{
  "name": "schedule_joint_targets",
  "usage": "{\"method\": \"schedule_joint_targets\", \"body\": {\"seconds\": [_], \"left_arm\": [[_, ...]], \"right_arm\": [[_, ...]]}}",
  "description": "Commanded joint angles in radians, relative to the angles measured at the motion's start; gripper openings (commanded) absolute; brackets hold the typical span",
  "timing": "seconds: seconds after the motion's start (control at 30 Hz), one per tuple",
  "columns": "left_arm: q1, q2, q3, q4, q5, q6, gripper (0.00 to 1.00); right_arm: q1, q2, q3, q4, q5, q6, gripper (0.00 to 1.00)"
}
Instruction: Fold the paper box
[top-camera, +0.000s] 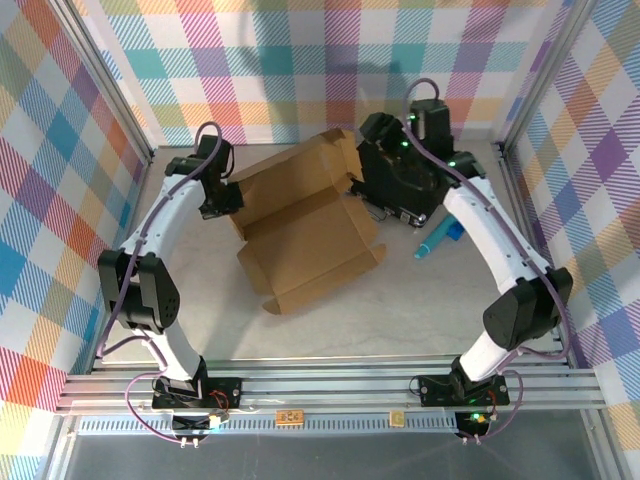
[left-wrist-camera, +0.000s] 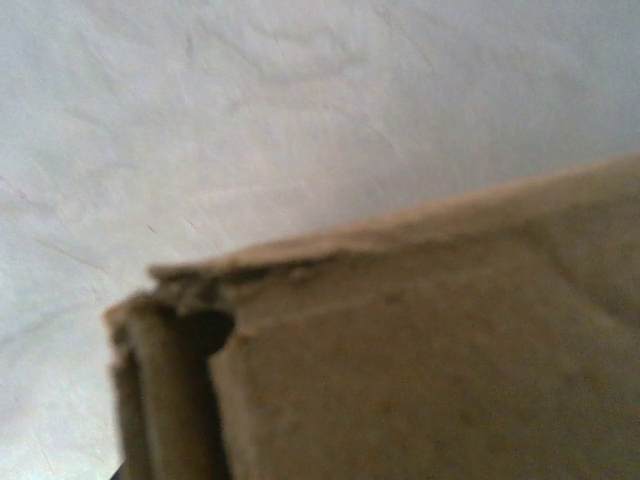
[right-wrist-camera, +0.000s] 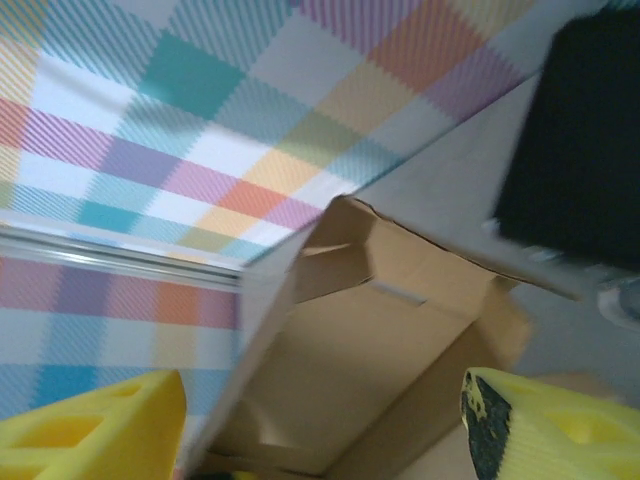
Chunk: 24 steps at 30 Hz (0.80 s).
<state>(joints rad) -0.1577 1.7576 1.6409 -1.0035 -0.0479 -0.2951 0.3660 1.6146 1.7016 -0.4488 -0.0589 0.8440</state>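
Paper box (top-camera: 305, 235) mid-worktop (top-camera: 420, 310), partly folded, back panel raised toward rear wall. Left hand (top-camera: 224, 198) clamped shut on box's left edge. Right hand (right-wrist-camera: 320, 440) wide open, empty, facing into box interior from right end.

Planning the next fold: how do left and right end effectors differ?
The left end effector is shut at the paper box's left edge; the right end effector is open and empty. The left sits close against cardboard; the right stands clear of it. Both flank the box.
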Motion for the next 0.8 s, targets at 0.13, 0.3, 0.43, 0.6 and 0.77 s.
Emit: {"method": "schedule_joint_targets", "body": {"seconds": [0.13,0.3,0.43,0.6,0.77], "left_arm": [[0.021,0.059,0.096,-0.214,0.227,0.011,0.0],[0.022,0.073,0.131,-0.216,0.278,0.004,0.0],[0.022,0.089,0.138,-0.206,0.322,-0.004,0.0],[0.023,0.104,0.157,-0.228,0.339,0.012,0.0],[0.023,0.106,0.155,-0.228,0.365,0.016,0.0]], "right_arm": [[-0.065,-0.023,0.011,-0.202,-0.077,-0.395,0.71],[-0.129,0.063,0.145,-0.232,-0.227,-0.298,0.49],[-0.084,0.145,0.248,-0.245,-0.231,-0.217,0.4],[-0.032,0.308,0.491,-0.325,-0.164,-0.254,0.47],[-0.002,0.481,0.72,-0.434,-0.15,-0.269,0.52]]}}
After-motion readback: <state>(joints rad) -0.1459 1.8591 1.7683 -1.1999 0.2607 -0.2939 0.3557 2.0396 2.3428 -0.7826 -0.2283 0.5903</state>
